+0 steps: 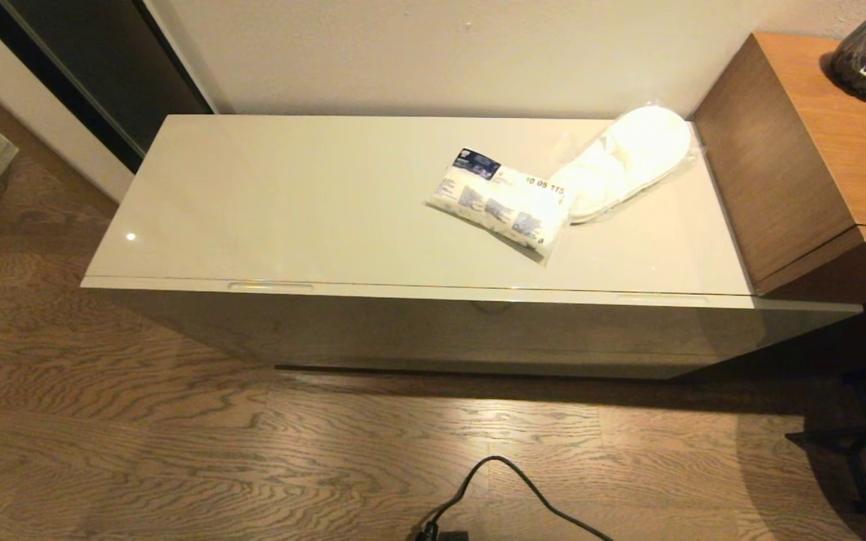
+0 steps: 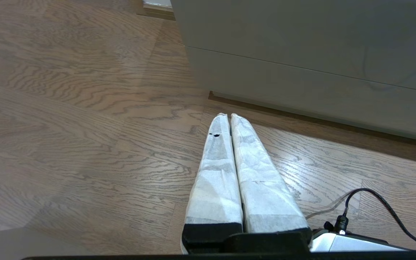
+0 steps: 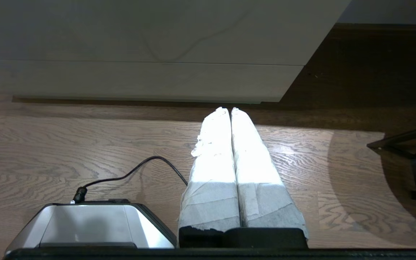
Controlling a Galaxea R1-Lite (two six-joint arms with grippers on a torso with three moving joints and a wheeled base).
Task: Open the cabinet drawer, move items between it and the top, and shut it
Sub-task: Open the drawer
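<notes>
A low cream-white cabinet stands with its drawer (image 1: 470, 330) fully shut, two slim handle slots at the front edge, nothing yet begun. On the glossy top (image 1: 290, 203), toward the brown wooden desk (image 1: 816, 150), a white packet with blue print (image 1: 501, 203) overlaps the edge of plastic-wrapped white slippers (image 1: 625, 161), both within reach for stowing once the drawer opens. The left tool (image 2: 226, 115) and right tool (image 3: 228, 109) hang low over the wood floor facing the cabinet front, padded fingers pressed together and empty, apparently parked.
</notes>
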